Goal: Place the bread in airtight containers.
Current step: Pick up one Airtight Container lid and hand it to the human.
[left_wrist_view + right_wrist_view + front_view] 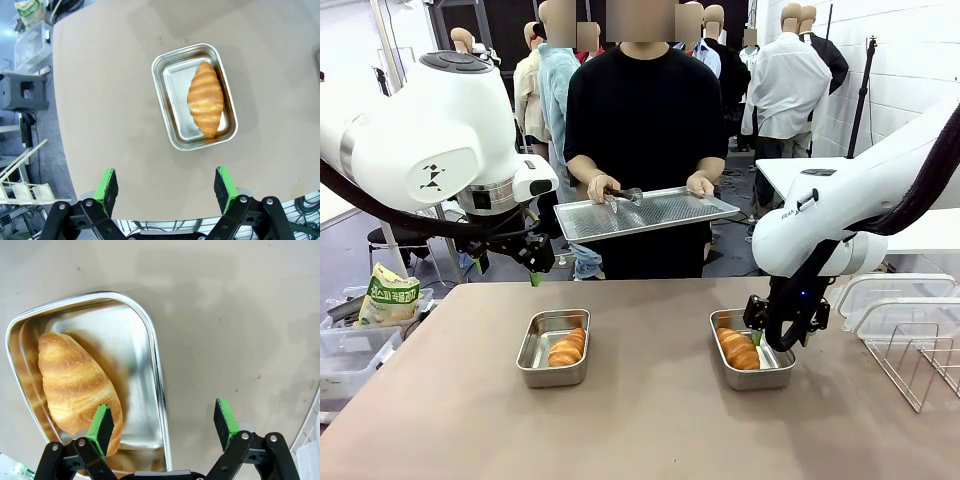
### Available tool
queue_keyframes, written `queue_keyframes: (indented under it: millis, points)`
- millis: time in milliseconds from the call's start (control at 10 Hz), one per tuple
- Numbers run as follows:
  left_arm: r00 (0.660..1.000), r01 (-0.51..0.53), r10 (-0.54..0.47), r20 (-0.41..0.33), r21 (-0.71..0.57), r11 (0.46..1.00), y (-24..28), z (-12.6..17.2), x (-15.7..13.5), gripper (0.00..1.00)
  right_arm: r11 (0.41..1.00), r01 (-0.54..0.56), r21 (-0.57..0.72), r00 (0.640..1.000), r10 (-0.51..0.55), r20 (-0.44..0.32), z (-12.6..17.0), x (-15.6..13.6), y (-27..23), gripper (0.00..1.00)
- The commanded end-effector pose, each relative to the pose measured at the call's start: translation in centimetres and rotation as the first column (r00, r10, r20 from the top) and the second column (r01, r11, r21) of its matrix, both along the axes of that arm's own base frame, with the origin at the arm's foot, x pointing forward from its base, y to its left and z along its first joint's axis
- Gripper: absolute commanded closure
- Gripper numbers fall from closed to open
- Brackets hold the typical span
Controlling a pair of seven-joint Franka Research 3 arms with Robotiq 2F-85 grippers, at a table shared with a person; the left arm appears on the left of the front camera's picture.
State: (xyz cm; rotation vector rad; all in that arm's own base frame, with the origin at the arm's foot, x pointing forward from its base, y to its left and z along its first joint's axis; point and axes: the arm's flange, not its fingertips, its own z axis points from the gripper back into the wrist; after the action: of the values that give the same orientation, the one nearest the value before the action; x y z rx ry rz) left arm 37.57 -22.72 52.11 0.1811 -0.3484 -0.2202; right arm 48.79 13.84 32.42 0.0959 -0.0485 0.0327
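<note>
On the table (650, 440): one croissant in each steel container, both grippers spread wide.
Front view: left croissant (567, 347) lies in left container (532, 352), left of table centre; right croissant (740, 349) lies in right container (772, 380), with right gripper (775, 335) low at its right rim; left gripper (534, 262) hangs above the far edge; a person holds a baking tray (660, 212). Left wrist view: fingers (107, 185) wide, gripping nothing. Right wrist view: fingers wide, straddling the right container's rim, one pad (102, 422) over the croissant.
</note>
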Motion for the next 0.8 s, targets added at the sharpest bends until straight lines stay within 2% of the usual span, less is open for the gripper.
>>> queue_keyframes:
  millis: [0,500,600,700]
  points:
    - [1.000,0.000,0.000,-0.006,0.002,1.000,-0.1,0.2,0.2,0.00,1.000,-0.004,0.002,1.000,0.004,0.015,0.0,0.1,0.0,0.00]
    - [1.000,0.000,0.000,-0.006,0.002,1.000,-0.1,0.2,0.2,0.00,1.000,0.000,0.000,1.000,0.000,0.000,0.0,0.0,0.0,0.00]
    - [1.000,0.000,0.000,-0.006,0.002,1.000,-0.1,0.2,0.2,0.00,1.000,0.011,-0.018,0.997,-0.010,0.076,3.2,-2.0,-1.3,0.00]
    - [1.000,0.000,0.000,-0.006,0.002,1.000,-0.1,0.2,0.2,0.00,0.999,-0.005,0.042,0.988,-0.002,0.154,6.1,-3.6,-2.2,0.00]
